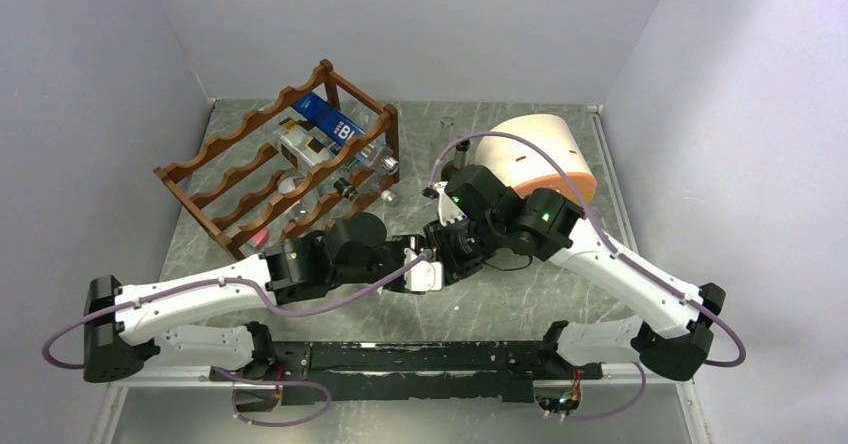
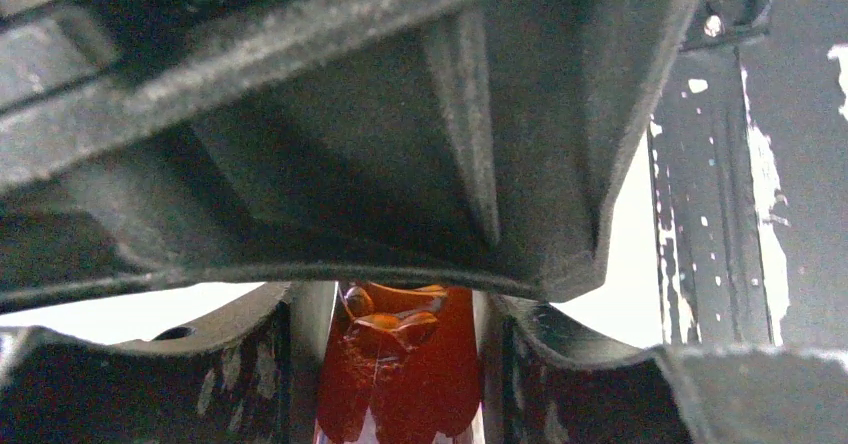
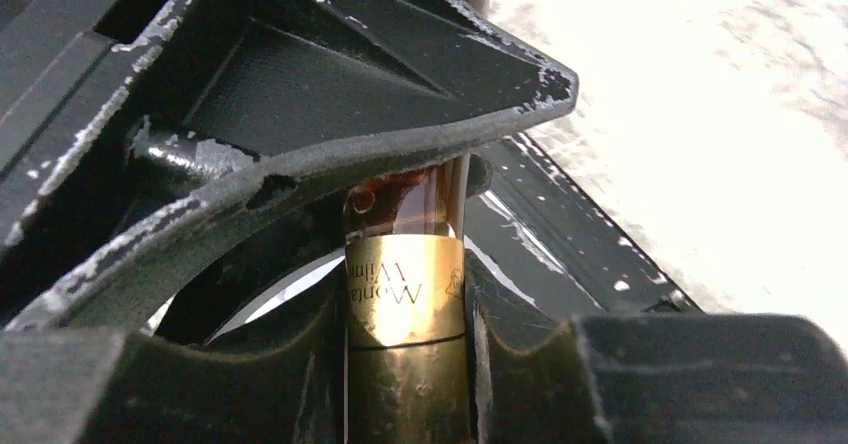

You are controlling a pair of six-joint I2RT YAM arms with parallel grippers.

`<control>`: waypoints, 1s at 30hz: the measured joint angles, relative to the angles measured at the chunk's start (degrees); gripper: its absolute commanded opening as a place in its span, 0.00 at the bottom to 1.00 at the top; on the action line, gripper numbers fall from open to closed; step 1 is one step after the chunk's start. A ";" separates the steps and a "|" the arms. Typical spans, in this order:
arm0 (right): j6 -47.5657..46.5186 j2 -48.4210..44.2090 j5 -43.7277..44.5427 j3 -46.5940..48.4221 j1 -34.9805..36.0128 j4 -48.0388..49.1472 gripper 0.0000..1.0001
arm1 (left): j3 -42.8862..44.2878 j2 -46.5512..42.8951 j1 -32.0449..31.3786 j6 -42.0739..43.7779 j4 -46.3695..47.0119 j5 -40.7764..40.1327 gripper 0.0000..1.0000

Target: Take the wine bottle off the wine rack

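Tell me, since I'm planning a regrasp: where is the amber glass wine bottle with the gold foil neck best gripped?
Likely the gold foil neck of the wine bottle, approached square to its axis: narrow and round, it fits between the fingers of the right gripper.

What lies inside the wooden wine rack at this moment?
In the wine rack lie a blue box and a clear bottle. Smaller items lower down are partly covered by the rails, so I cannot name them.

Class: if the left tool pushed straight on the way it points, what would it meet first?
Probably the right tool, facing it and shut on the same bottle; depth is unclear.
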 measured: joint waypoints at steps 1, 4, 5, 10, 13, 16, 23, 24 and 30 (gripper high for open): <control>-0.09 0.17 0.76 0.59 0.00 -1.33 0.42 | -1.14 0.11 0.00 -0.57 2.51 0.39 0.07; -1.20 0.66 4.72 3.56 0.11 -3.10 0.52 | -3.85 1.03 0.33 -3.87 6.67 0.35 0.07; -2.29 0.90 7.06 5.01 0.31 -3.10 0.55 | -5.09 1.49 0.39 -4.61 7.74 0.79 0.07; -4.37 1.27 11.45 8.55 0.26 -6.60 0.69 | -8.96 1.38 0.04 -8.35 18.12 2.03 0.07; -4.31 0.92 13.62 11.32 0.24 -6.16 0.78 | -11.10 0.68 -0.13 -9.53 22.62 1.92 0.07; -4.00 -0.85 16.81 15.13 0.37 -5.44 0.88 | -12.26 0.13 -0.15 -10.78 24.70 1.18 0.07; -3.30 -7.39 26.27 22.58 0.59 2.45 1.00 | -13.22 0.07 0.39 -14.80 27.56 -3.06 0.07; -3.32 -8.83 27.71 22.49 0.59 3.72 1.00 | -13.55 0.07 0.66 -15.74 28.50 -4.17 0.07; -4.44 -14.34 33.97 20.26 0.59 8.85 1.00 | -14.49 0.26 2.93 -21.99 32.20 -9.18 0.07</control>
